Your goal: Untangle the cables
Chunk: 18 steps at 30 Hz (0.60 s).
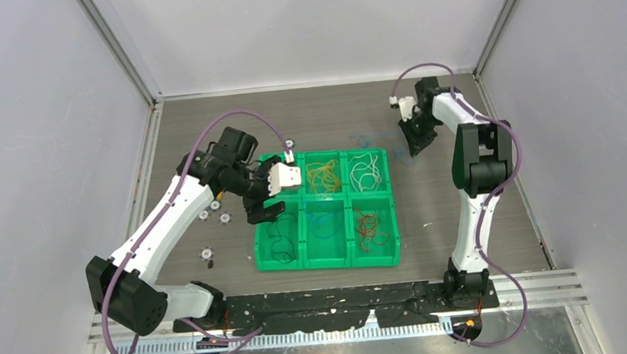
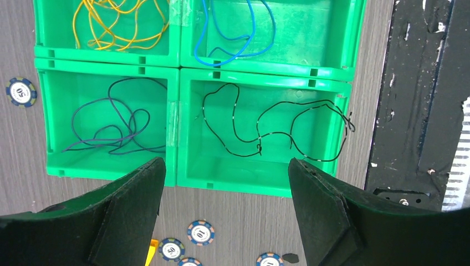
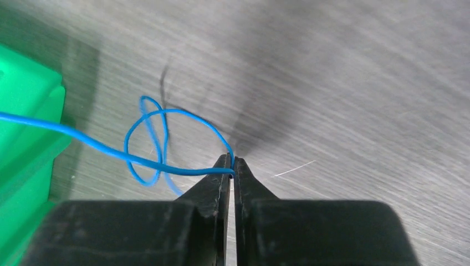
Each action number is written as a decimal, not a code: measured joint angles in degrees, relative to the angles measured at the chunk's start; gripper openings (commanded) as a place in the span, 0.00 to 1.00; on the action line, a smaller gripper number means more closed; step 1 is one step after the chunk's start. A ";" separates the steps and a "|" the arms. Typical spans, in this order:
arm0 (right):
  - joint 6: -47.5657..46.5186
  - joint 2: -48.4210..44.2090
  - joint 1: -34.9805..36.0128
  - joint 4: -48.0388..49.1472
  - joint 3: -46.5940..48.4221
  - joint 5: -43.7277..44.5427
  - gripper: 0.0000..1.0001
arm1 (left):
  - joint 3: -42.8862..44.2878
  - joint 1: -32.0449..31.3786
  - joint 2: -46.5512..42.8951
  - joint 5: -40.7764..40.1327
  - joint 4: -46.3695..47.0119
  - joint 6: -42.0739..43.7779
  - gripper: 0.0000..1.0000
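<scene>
A green six-compartment tray (image 1: 328,263) holds sorted cables: yellow (image 1: 322,174), white (image 1: 366,171), red (image 1: 369,223), blue (image 1: 326,223) and black (image 1: 281,239). My left gripper (image 1: 260,201) is open and empty above the tray's left edge. In the left wrist view it (image 2: 225,172) hangs over the purple cable (image 2: 111,124) and the black cable (image 2: 266,130). My right gripper (image 1: 415,145) is low over the table to the right of the tray's far corner. It (image 3: 232,165) is shut on a thin blue cable (image 3: 147,138) that loops and runs left towards the tray (image 3: 27,138).
Several poker chips (image 1: 212,211) lie on the table left of the tray, one (image 1: 289,143) behind it; they also show in the left wrist view (image 2: 200,233). A small yellow object (image 2: 149,252) lies by them. Grey walls enclose the table; a black strip (image 1: 344,300) runs along the near edge.
</scene>
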 measured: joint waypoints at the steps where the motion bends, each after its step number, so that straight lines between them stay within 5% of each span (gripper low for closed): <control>1: -0.22 0.68 -0.33 -0.81 1.66 0.09 0.06 | 0.00 0.00 0.00 -0.15 0.20 0.00 0.83; 7: -2.14 0.76 -6.51 -4.35 11.43 -5.31 0.05 | -0.22 0.46 0.00 -1.44 2.86 -2.32 0.87; 9: -2.89 -1.57 -8.74 -4.70 13.03 -8.28 0.05 | -0.17 0.98 0.00 -1.79 4.35 -4.44 0.99; 18: 0.35 -17.55 -9.03 -2.21 20.76 -24.90 0.05 | 8.76 4.96 2.14 -2.36 14.10 -18.34 1.00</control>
